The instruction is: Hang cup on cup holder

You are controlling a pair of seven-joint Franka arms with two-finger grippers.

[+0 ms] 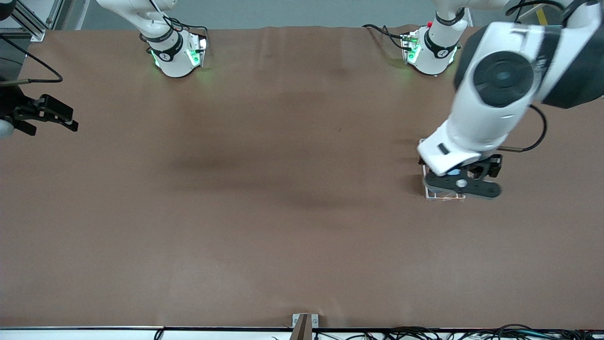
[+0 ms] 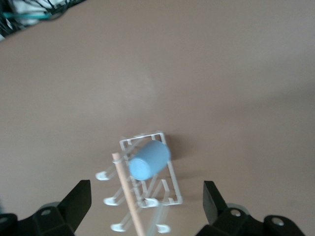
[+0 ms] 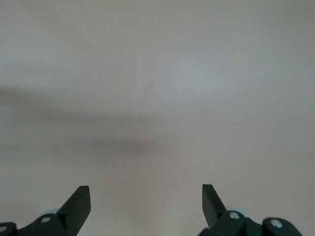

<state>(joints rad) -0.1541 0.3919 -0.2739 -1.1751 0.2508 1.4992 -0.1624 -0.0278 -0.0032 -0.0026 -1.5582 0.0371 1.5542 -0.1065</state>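
Observation:
The light-blue cup (image 2: 149, 160) sits tilted over a prong of the white wire cup holder (image 2: 173, 183), beside its wooden rod (image 2: 129, 196), and nothing grips it. My left gripper (image 2: 146, 189) hangs open and empty straight above the holder, with one finger on each side and clear of it. In the front view the left gripper (image 1: 465, 182) covers most of the holder (image 1: 443, 196), and only a sliver of the cup (image 1: 453, 172) shows. My right gripper (image 1: 71, 119) waits open and empty over the right arm's end of the table, and its wrist view (image 3: 146, 191) shows only bare brown table.
The brown table (image 1: 283, 189) is bare apart from the holder. The two arm bases (image 1: 177, 56) (image 1: 432, 52) stand along the table edge farthest from the front camera. A small metal bracket (image 1: 305, 323) and cables (image 1: 424, 333) lie at the nearest edge.

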